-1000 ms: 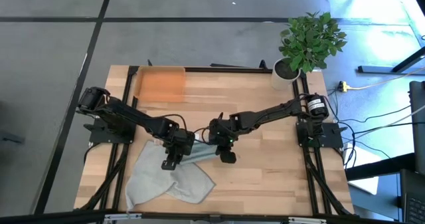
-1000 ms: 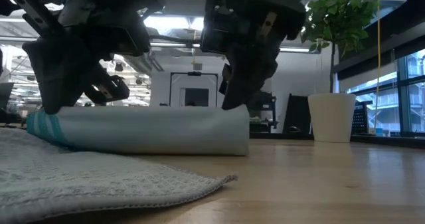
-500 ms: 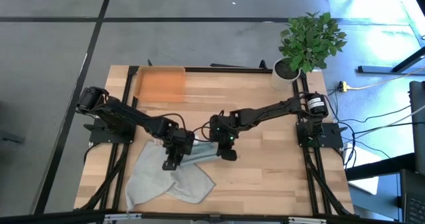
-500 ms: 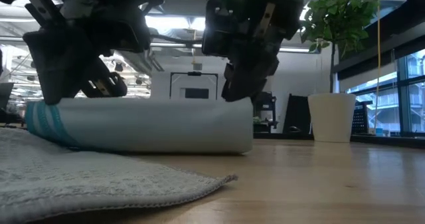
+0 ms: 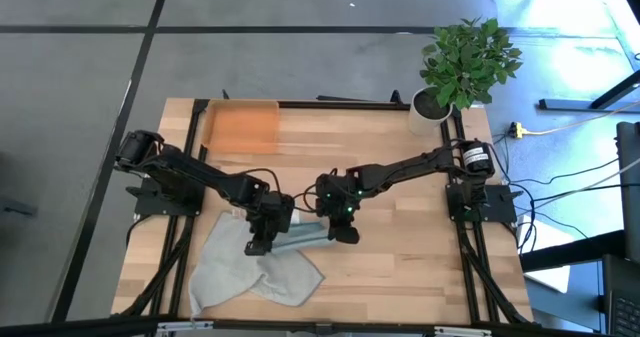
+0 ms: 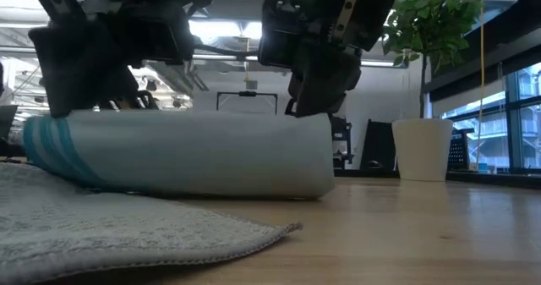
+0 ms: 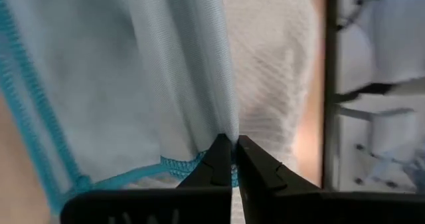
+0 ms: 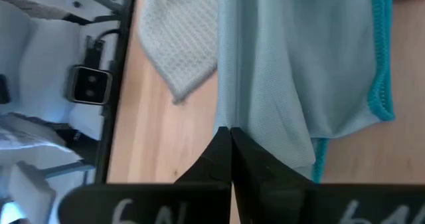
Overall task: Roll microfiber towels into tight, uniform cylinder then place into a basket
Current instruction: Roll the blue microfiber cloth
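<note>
The light teal-blue microfiber towel, still being folded, its upper layer held up by the grippers, is seen lying near the middle of the wooden tabletop, its long axis running crosswise between the two arms, with one end resting over the flat pale grey-green microfiber towel. The left gripper is closed on the towel's left end and the right gripper on its right end; in both wrist views the fingers are pressed tip to tip, with the teal fabric pinched between them, so each gripper holds the towel. In the low view the folded towel is shown on the table, with the closed fingertips holding up its upper layer at either end. The shallow orange rectangular basket is found well apart at the far left of the table, on the side of the teal towel away from the loose grey-green cloth, and the left arm is the nearer to it. The later transfer is therefore judged to run away from the front edge and leftward, with both ends needing to be gripped evenly so that the roll stays wound.
</note>
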Controlling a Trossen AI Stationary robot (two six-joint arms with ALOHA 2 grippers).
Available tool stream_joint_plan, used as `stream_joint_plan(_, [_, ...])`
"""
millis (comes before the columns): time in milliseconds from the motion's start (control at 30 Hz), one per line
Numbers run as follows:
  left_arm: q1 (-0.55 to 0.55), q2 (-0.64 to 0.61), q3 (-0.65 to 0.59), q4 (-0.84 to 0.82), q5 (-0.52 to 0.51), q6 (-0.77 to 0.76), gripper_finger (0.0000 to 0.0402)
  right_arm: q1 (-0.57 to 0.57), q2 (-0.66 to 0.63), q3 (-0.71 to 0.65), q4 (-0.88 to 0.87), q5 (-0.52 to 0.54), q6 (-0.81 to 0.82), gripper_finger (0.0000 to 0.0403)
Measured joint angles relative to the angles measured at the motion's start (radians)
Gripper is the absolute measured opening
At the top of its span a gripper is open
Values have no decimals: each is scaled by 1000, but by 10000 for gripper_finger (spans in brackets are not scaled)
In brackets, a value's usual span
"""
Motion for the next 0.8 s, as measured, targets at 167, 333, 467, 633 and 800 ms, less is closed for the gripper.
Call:
stream_joint_plan(167, [56,0,0,-25,78,5,0,-27,0,1,-5,-22,4,0])
stream_joint_plan(333, [114,0,-2,-73,-5,6,0,-55,0,-1,-17,15,26,0])
stream_joint_plan(467, [136,1,-3,-102,-83,5,0,-66,0,-2,-19,72,30,0])
stream_joint_plan(633, [138,1,-3,-120,-135,4,0,-71,0,-2,-13,126,29,0])
stream_joint_plan(800, [137,1,-4,-122,-159,-2,0,-70,0,-2,-8,216,26,0])
